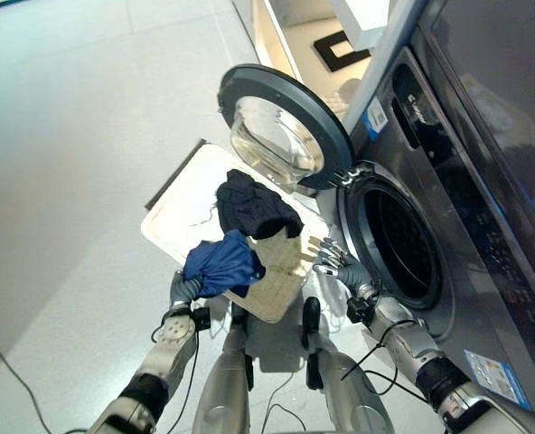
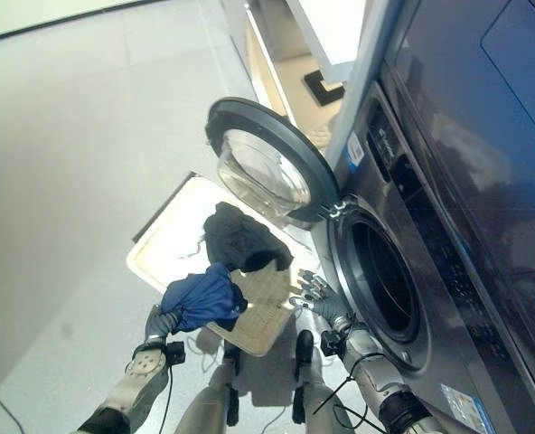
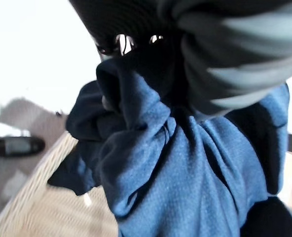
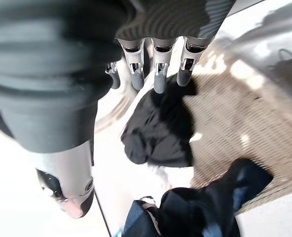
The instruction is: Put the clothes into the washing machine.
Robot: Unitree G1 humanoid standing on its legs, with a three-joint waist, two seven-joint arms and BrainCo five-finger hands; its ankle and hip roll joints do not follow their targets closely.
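The step in hand is the pick-up of the first garment. In the lower left of the left eye view, the left hand (image 1: 185, 287) has its fingers curled into a bunched blue garment (image 1: 222, 265), which hangs over the near corner of a pale woven basket (image 1: 281, 271) on the floor. Its own wrist view shows the blue cloth gathered tight against the hand, with the basket's weave below it, so the grasp looks firm; whether the cloth is already lifted clear of the basket I cannot tell.

A second, black garment (image 1: 254, 207) lies in a heap further back on the basket, at the centre of the frame. The right hand (image 1: 333, 257) hovers at the basket's right edge with fingers straight and slightly spread, holding nothing; in its wrist view the fingertips point towards the black heap.

The washing machine (image 1: 484, 226) fills the right side of the frame. Its round door (image 1: 286, 127) stands swung wide open towards the upper centre, and the dark drum opening (image 1: 403, 240) faces the basket, just to the right of the right hand.

By my judgement the next move calls for raising the blue garment free of the basket rim, carrying it across to the right hand, which takes hold of it, and pushing it well into the drum opening before letting go, so no trailing cloth hangs over the door seal. The black garment is left to follow.
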